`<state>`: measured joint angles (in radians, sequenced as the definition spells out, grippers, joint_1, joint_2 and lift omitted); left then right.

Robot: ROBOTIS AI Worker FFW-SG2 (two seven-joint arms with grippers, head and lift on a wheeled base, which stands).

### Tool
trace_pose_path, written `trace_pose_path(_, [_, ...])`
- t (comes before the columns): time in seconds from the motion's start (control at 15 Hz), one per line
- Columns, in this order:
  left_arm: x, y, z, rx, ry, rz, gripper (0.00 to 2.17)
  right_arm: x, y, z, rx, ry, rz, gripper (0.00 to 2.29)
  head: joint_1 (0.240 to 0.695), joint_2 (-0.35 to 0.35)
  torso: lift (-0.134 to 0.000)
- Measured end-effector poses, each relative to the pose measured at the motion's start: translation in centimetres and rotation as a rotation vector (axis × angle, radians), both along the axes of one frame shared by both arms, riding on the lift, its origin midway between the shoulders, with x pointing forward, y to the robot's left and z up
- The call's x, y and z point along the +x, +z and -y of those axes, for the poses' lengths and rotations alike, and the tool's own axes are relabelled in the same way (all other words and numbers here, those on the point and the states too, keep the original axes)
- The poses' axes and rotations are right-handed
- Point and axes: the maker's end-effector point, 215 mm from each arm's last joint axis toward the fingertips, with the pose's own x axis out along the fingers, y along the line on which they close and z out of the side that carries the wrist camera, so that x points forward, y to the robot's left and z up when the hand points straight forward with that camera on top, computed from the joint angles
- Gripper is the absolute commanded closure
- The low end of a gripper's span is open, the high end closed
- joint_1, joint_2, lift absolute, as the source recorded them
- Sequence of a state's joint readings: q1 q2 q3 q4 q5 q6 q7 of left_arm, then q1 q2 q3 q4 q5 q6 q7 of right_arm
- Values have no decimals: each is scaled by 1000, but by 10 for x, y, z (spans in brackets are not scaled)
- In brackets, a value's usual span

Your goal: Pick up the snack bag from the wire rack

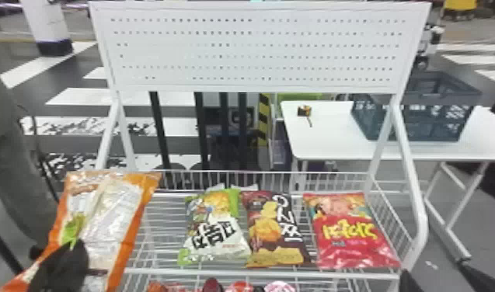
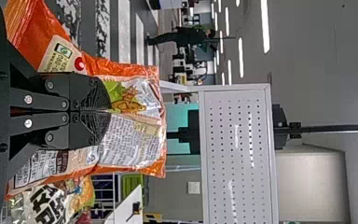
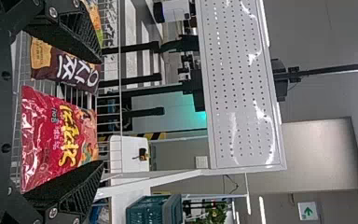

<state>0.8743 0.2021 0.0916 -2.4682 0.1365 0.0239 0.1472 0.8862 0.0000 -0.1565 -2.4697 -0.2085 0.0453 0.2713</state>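
My left gripper [image 1: 69, 262] is at the head view's lower left, shut on an orange snack bag [image 1: 120, 229] held upright above the wire rack's left side. In the left wrist view, the fingers of my left gripper [image 2: 108, 111] pinch the orange bag [image 2: 135, 149]. On the wire rack [image 1: 161, 233] lie a green-and-white bag [image 1: 219, 237], a dark brown bag [image 1: 273, 229] and a red bag [image 1: 351, 233]. My right gripper [image 1: 407, 281] is at the bottom right corner. In the right wrist view my right gripper [image 3: 100, 112] stands open, the red bag [image 3: 51, 135] beyond its fingers.
A white perforated panel [image 1: 258, 46] rises behind the rack on slanted white posts. Behind on the right, a white table [image 1: 324, 136] carries a dark basket [image 1: 417, 116]. More packages [image 1: 238, 287] sit on a lower shelf at the bottom edge.
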Motion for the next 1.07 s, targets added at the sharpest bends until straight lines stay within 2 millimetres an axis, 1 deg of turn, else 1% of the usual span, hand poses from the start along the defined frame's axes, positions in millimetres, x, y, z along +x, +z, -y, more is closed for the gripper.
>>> trace_pose_path(0.6, [0, 0, 1, -2, 0, 0, 1889, 0, -2, 0, 5, -4, -4, 134, 499, 0, 0])
trace_pose_path(0.73, [0, 0, 2, -3, -2, -1, 1889, 4, -7, 2, 2, -17, -11, 134, 499, 0, 0])
trace_pose_path(0.8, [0, -1, 2, -4, -3, -2, 1889, 13, -16, 4, -2, -29, -24, 134, 499, 0, 0])
trace_pose_path(0.93, [-1, -2, 7, -6, -14, -3, 1889, 49, -49, 0, -16, -44, -75, 134, 499, 0, 0])
trace_pose_path(1.0, [-1, -2, 10, -7, -19, -3, 1889, 67, -63, -7, -28, -41, -90, 134, 499, 0, 0])
trace_pose_path(1.07, [-1, -2, 12, -6, -22, -2, 1889, 81, -71, -16, -41, -30, -98, 134, 499, 0, 0])
